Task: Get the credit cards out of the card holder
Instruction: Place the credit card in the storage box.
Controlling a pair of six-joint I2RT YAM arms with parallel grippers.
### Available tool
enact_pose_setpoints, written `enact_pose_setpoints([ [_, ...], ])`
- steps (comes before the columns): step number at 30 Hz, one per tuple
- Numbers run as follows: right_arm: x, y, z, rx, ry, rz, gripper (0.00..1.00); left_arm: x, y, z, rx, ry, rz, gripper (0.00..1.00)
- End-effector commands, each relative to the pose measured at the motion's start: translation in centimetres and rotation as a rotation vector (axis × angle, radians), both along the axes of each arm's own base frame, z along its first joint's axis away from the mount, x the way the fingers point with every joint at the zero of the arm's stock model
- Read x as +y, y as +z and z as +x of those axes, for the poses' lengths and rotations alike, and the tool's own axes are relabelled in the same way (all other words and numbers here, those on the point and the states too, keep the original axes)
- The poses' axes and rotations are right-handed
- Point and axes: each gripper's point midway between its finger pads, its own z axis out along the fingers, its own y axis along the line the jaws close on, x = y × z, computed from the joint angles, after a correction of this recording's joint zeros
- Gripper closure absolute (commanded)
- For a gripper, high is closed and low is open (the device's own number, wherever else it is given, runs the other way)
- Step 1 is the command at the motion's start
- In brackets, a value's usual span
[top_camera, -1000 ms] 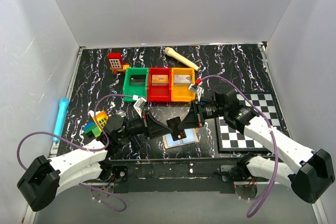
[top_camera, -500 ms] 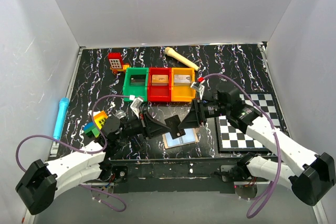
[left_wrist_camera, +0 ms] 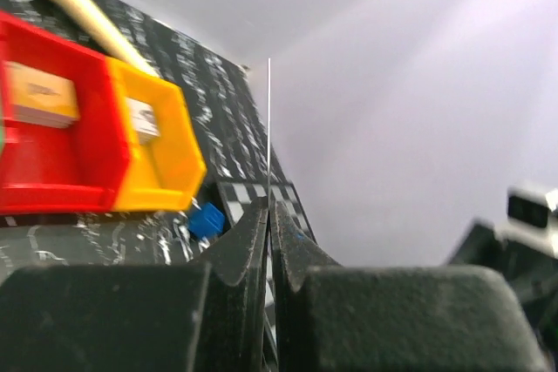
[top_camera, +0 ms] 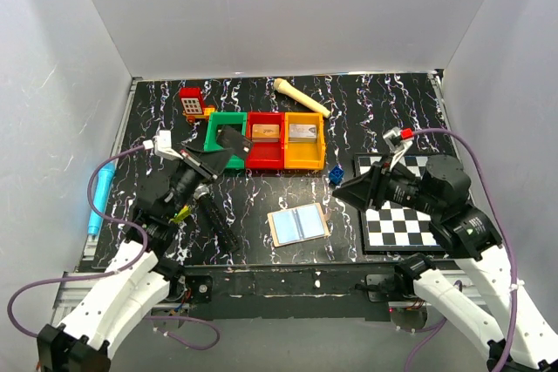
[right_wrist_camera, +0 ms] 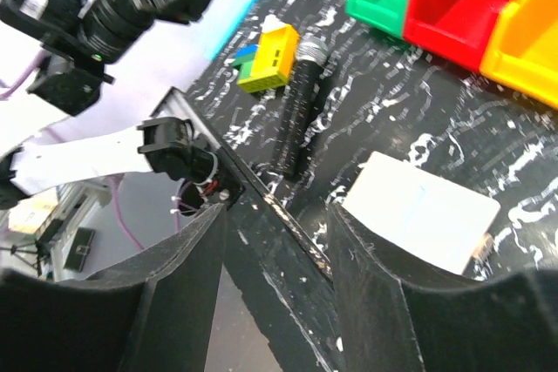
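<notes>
Left gripper (left_wrist_camera: pixel 268 215) clamped shut on thin dark card (top_camera: pixel 232 138) near green bin (top_camera: pixel 213 151); right gripper (right_wrist_camera: pixel 275 224) gaped empty; card holder (top_camera: pixel 298 224) lay open.

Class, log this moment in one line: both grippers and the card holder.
left gripper: shut on dark card, near green bin | right gripper: open, empty | card holder: open flat on table

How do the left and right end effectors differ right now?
The left end effector is shut tight; the right end effector is open and empty. The left sits by the green bin; the right hangs at the left edge of the chequered board. Shared: neither touches the card holder, which lies open between them.
</notes>
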Motion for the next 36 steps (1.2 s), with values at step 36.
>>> enact_pose_setpoints([
  [36, -1.4, -9.8, 1.3, 0.168, -0.151, -0.093, 0.51, 6.3, -12.8, 18.5, 0.514, 0.613, -0.451, 1.0],
])
